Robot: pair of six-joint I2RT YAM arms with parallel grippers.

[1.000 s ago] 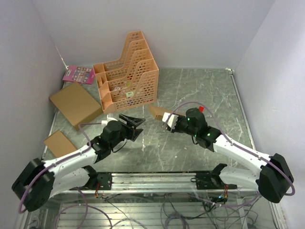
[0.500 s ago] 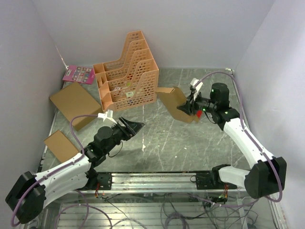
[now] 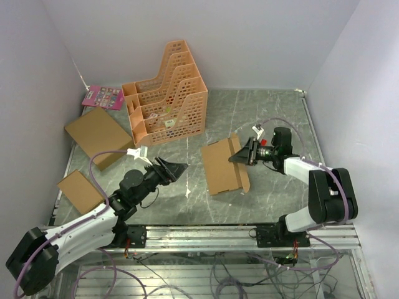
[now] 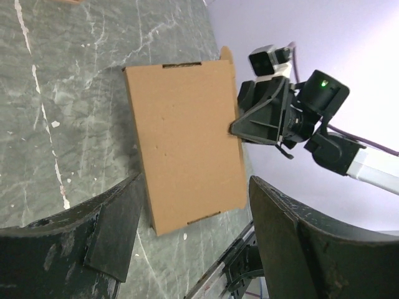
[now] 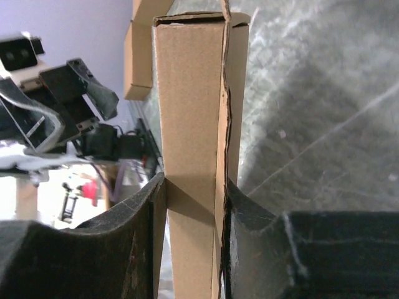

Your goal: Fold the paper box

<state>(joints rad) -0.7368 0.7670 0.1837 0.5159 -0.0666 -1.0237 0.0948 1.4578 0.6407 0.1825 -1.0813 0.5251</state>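
Paper box (image 3: 221,168), a plain brown folded-up cardboard box with an end flap still out, is held mid-table above the grey marbled tabletop (image 3: 274,118). Probably light and thin, stiff only between creases (hard pinches will dent it), so take it by an edge. Right gripper (image 3: 242,157) is clamped on its right edge. Left gripper (image 3: 179,167) hovers just beside the box, fingers apart.

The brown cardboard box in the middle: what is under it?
Only the grey marbled table shows around the paper box, which is held above it. The right gripper clamps one edge. Anything beneath the box is covered.
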